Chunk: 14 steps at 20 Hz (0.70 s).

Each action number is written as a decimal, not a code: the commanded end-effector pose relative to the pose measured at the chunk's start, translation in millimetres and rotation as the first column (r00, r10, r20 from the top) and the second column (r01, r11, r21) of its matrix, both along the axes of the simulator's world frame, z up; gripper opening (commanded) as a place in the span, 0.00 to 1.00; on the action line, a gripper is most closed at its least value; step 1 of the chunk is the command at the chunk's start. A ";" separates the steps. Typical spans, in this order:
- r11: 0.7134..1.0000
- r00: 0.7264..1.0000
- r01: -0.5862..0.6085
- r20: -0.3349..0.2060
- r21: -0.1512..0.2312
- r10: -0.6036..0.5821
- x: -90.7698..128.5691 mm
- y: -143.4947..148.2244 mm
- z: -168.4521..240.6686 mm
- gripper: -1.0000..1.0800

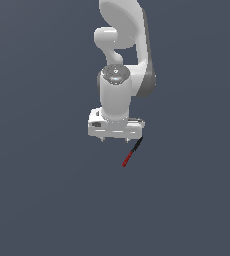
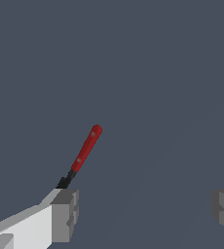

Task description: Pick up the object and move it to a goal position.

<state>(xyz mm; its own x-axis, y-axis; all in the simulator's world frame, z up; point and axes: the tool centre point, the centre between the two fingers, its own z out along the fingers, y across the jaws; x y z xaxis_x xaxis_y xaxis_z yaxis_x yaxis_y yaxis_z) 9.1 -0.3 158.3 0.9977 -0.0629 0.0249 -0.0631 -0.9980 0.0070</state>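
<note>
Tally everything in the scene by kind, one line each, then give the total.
Knife-like tools (red handle, black blade): 1, the knife-like tool, beside one finger of the gripper, not between the jaws
Robot arms: 1, the white arm
Grippers: 1, the gripper, jaws spread wide apart
Total: 3

Knife (image 1: 131,154): thin, red handle, black blade, lying diagonally on grey surface.

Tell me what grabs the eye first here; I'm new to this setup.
The white arm hangs in the middle of a plain grey-blue scene, its gripper pointing down with jaws wide apart. The one splash of colour is the knife, red handle and black blade, slanting by the finger on the exterior view's right rather than between the jaws.
</note>
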 end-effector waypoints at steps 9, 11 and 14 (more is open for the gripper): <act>0.982 0.982 0.190 -0.010 0.012 -0.190 -9.3 38.0 -36.8 0.96; 0.973 0.973 0.232 -0.012 0.013 -0.232 -12.0 46.0 -44.8 0.96; 0.956 0.956 0.294 -0.016 0.014 -0.294 -16.4 57.7 -56.8 0.96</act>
<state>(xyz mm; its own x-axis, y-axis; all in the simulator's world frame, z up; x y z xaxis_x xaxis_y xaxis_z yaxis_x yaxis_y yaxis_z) -5.0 51.5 107.6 0.9466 -0.3222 0.0101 -0.3222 -0.9467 -0.0054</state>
